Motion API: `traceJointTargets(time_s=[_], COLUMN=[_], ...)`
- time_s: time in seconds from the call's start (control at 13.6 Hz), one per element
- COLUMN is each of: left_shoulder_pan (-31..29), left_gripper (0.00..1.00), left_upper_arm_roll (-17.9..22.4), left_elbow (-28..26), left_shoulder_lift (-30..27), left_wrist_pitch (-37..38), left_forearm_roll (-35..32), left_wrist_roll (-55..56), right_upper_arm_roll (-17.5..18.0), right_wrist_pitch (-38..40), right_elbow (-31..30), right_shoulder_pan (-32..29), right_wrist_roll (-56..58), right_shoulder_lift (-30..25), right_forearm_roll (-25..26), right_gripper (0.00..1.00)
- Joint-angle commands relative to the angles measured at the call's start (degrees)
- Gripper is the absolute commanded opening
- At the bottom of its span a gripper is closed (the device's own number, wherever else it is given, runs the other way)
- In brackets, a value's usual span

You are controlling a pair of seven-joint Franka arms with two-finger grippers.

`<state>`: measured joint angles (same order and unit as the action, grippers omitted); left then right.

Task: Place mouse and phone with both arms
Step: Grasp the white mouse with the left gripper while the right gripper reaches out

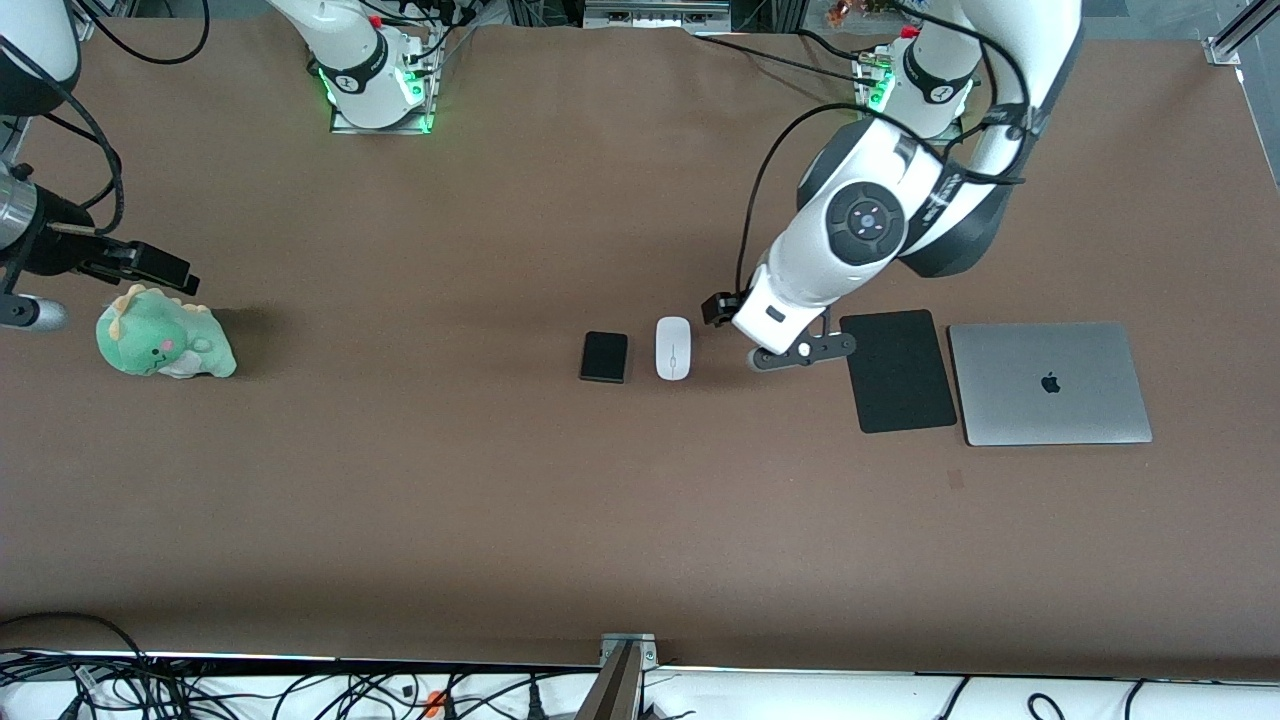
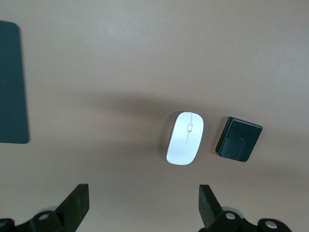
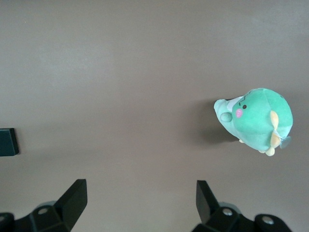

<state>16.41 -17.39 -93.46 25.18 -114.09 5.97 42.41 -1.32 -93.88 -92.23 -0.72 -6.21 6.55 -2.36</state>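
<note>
The white mouse (image 1: 673,348) lies mid-table, with the small black phone (image 1: 604,357) beside it toward the right arm's end. My left gripper (image 1: 745,335) hangs open over the bare table between the mouse and the black mouse pad. In the left wrist view its fingers (image 2: 77,205) stand wide apart with nothing between them, and the mouse (image 2: 185,138) and phone (image 2: 239,138) lie ahead of the gripper (image 2: 144,193). My right gripper (image 1: 165,268) is open over the right arm's end of the table, empty in its wrist view (image 3: 141,191).
A flat black mouse pad (image 1: 898,370) and a closed silver laptop (image 1: 1050,383) lie side by side toward the left arm's end. A green plush dinosaur (image 1: 165,343) sits just below the right gripper in the front view, and shows in the right wrist view (image 3: 256,121).
</note>
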Motion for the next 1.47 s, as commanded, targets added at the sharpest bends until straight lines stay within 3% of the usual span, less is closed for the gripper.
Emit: traceJointTargets(time_s=[0.0,0.66,0.88,1.1,1.4], left_shoulder_pan=[2.13,9.34,10.92,11.19,11.19], left_gripper=[1.00,1.00,1.00,1.00,1.00], left_upper_arm_roll=[0.25,0.25,0.43,0.34,0.43], left_elbow=[0.56,0.47,0.38,-0.14,-0.76], left_shoulder_lift=[3.29,14.89,16.48,17.63,17.71], left_wrist_pitch=[-3.23,-16.94,-19.05,-19.50,-19.50], left_forearm_roll=[-1.93,-9.22,-9.31,-15.36,-15.55], left_wrist_roll=[2.67,4.61,4.79,4.79,4.17], right_upper_arm_roll=[-0.17,-0.17,-0.08,-0.17,-0.26], right_wrist_pitch=[-1.03,-2.62,-4.28,-7.27,-7.37], right_elbow=[-0.14,0.21,0.12,0.12,1.52], right_shoulder_pan=[0.89,4.23,5.28,6.60,6.78], right_wrist_roll=[0.59,0.76,0.85,0.68,1.55], right_shoulder_lift=[0.82,6.89,9.08,11.02,13.65], right_forearm_roll=[-1.07,-0.72,-0.98,-0.80,-0.28], right_gripper=[1.00,1.00,1.00,1.00,1.00])
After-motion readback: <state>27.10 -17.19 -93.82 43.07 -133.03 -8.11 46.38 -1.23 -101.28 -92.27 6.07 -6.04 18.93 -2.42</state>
